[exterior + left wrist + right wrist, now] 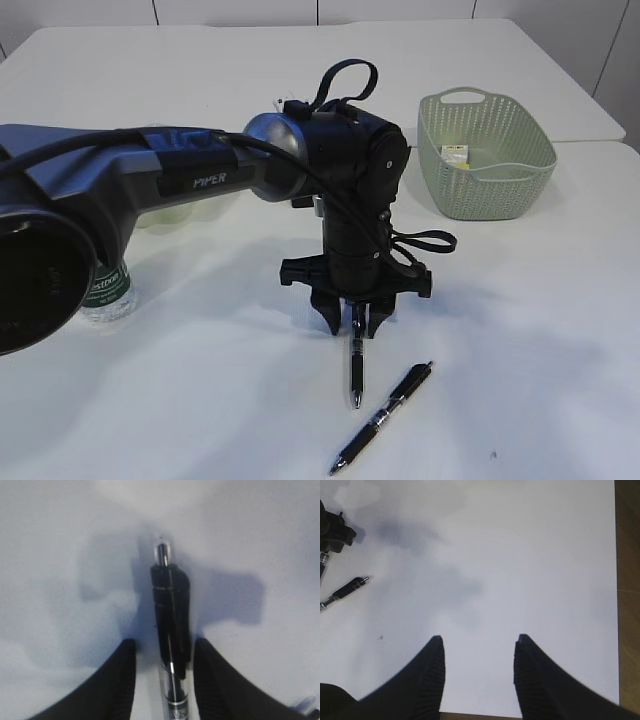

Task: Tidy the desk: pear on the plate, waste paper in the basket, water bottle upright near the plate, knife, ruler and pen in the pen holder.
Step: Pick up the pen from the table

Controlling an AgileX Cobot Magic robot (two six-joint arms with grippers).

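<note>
A black pen (355, 372) lies on the white table, and its clip end shows in the left wrist view (170, 605). My left gripper (352, 328) points straight down over it. Its jaws (164, 652) are open, one on each side of the pen with a gap on both sides. A second black pen (385, 415) lies just to the right and also shows in the right wrist view (347, 588). My right gripper (479, 647) is open and empty above bare table near its edge. A water bottle (105, 292) with a green label is partly hidden by the left arm.
A pale green basket (520, 190) stands at the back right with a small yellow-and-white item (456, 155) inside. A pale greenish shape (190, 212) shows behind the left arm. The table edge and brown floor (627, 605) lie right of my right gripper.
</note>
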